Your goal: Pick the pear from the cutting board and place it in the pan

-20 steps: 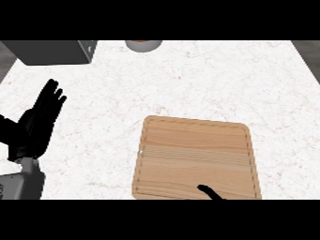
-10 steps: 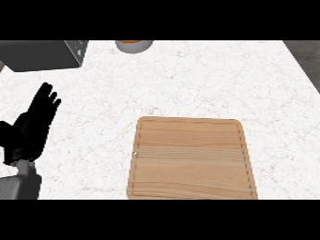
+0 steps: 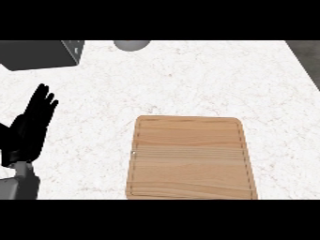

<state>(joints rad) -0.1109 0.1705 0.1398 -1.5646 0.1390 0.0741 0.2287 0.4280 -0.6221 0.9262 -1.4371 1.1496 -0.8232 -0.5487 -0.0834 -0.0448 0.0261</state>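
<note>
White marble with thin grey veins makes the top of the bench (image 3: 190,79), which fills most of the head view. On it, toward the lower middle, lies a wooden cutting board (image 3: 192,159) of light colour, with rounded corners and a shallow groove that runs just inside its edge. The grain of the wood goes across it in bands from side to side. The surface of the board shows only wood; the pear is not seen on it, and I cannot find the pear at any other place in the view. A pan I cannot make out either.

At the left side of the view the left hand (image 3: 29,129) stands open above the bench, with its black fingers (image 3: 43,101) straight and pointing up and slightly to the right, the thumb spread out to the left. It holds nothing and it is well apart from the cutting board. Under it a part of the grey forearm (image 3: 10,187) comes in from the lower left corner. The right hand does not show.

At the top left corner stands a dark grey box-like thing (image 3: 34,54), partly cut by the edge of the view. Near the top middle a round grey object (image 3: 132,45) shows only its lower part, so I cannot tell what it is.
</note>
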